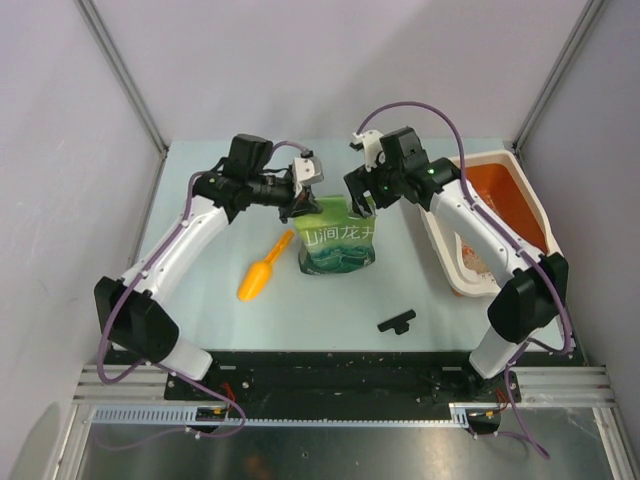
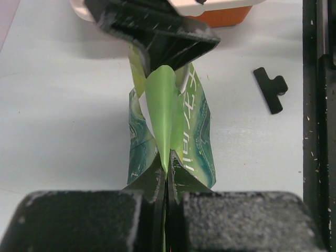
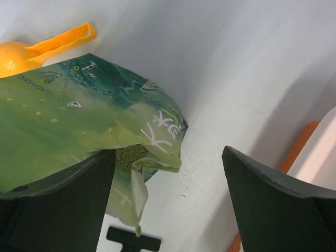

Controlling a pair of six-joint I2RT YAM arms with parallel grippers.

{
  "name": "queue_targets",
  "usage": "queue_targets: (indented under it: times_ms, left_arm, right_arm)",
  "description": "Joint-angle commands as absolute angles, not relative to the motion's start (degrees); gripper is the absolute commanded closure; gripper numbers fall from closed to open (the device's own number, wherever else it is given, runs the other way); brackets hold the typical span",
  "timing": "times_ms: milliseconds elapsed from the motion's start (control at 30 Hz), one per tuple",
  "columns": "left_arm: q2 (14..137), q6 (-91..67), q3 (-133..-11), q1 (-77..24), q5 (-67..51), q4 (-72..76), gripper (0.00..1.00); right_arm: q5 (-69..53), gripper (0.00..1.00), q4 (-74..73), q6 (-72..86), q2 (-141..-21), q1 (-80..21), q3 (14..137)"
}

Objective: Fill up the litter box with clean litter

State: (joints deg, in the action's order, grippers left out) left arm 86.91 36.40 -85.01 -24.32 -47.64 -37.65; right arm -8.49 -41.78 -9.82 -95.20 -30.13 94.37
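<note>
— Where did the litter box (image 1: 505,195) lie from the bag?
— To the right of the green bag (image 1: 340,245), along the right edge of the desk (image 1: 420,290), with its long axis running near to far. The right arm (image 1: 480,225) reached across its near half, so that arm was plainly the closer one. The bag stood between the two arms, well apart from the tray.
— And the jaws?
— The left jaws were closed flat on the bag's top edge, at its left corner. The left wrist view showed the film pinched between them. The right jaws stood wide open at the other top corner, with a loose flap of the bag hanging beside one of them and nothing clamped.
— Any clean litter (image 3: 130,155) showing?
— A grainy beige patch inside the bag's open mouth, in the right wrist view. A pale patch at the tray's near end might have been more, but the arm hid too much to tell.
— So what did the move turn on?
— I judged that the right jaws had to close on their corner first. Then both would carry the bag rightward and tip its mouth along the tray's length.
</note>
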Motion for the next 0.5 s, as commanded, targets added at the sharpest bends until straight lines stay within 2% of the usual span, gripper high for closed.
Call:
queue_targets:
  times_ms: [0, 267, 467]
  left_arm:
    - [81.2, 34.5, -84.0, -26.8, -49.7, -32.6, 0.99]
    - [80.4, 34.7, -82.3, -27.2, -47.7, -31.1, 1.00]
    - [80.2, 34.9, -81.6, -27.2, -47.2, -31.1, 1.00]
  right_arm:
    - [-2.4, 0.11, -47.1, -1.3, -97.0, -31.6, 98.3]
    - [3.8, 0.09, -51.2, 3.5, -99.4, -29.4, 99.0]
    - [7.6, 0.11, -54.4, 2.2, -98.3, -23.0, 100.5]
